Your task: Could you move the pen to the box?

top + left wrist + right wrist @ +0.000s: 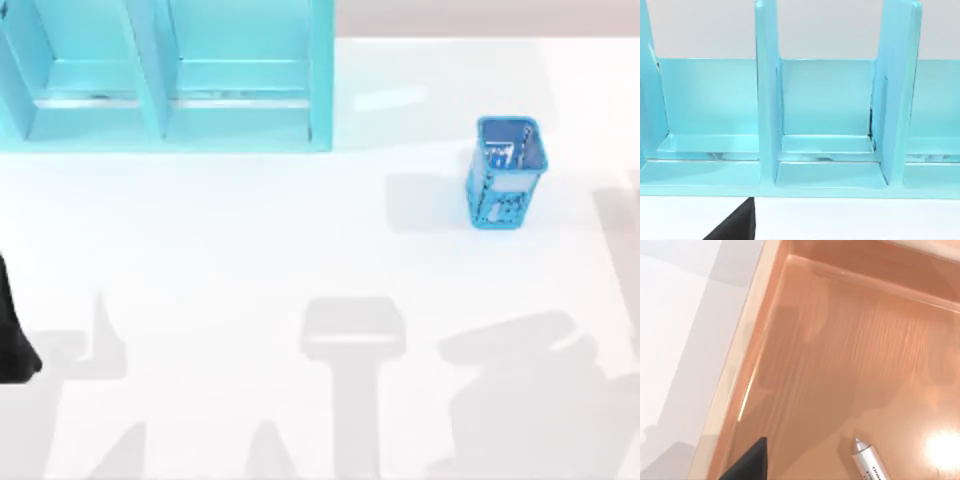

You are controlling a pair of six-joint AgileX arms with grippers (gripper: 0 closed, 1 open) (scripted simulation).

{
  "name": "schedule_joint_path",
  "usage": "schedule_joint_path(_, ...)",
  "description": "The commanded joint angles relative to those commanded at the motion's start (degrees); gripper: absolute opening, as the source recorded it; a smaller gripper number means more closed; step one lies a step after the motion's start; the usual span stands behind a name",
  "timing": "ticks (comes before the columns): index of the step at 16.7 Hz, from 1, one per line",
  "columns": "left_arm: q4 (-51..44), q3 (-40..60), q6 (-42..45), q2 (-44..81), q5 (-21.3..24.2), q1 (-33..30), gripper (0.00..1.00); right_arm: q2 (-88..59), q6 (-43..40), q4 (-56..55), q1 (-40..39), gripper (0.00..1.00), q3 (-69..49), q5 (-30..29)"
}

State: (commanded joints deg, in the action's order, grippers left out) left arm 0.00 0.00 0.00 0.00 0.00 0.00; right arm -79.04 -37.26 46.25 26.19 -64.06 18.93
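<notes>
The slim grey-silver pen (pixel 867 463) lies flat on the glossy floor of the shallow orange-brown wooden box (pixel 740 385), just beside one dark finger (pixel 751 461) of the right arm and not touching it. How wide these fingers stand cannot be told.

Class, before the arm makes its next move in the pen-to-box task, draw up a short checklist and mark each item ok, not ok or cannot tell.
1. Pen inside the box: ok, its silver tip lies on the wooden floor.
2. Pen released by the right gripper: cannot tell.
3. Left arm out of the way: ok, parked at the table's left edge.
4. Blue mesh holder upright: ok.
5. Shelf undisturbed: ok, at the table's far left.
</notes>
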Motion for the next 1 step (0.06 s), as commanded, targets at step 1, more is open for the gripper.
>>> schedule_joint_path(1, 0.0, 0.0, 0.0, 0.0, 0.0, 0.0, 1.0, 0.0, 0.0, 0.0, 0.0, 1.0, 0.0, 0.0)
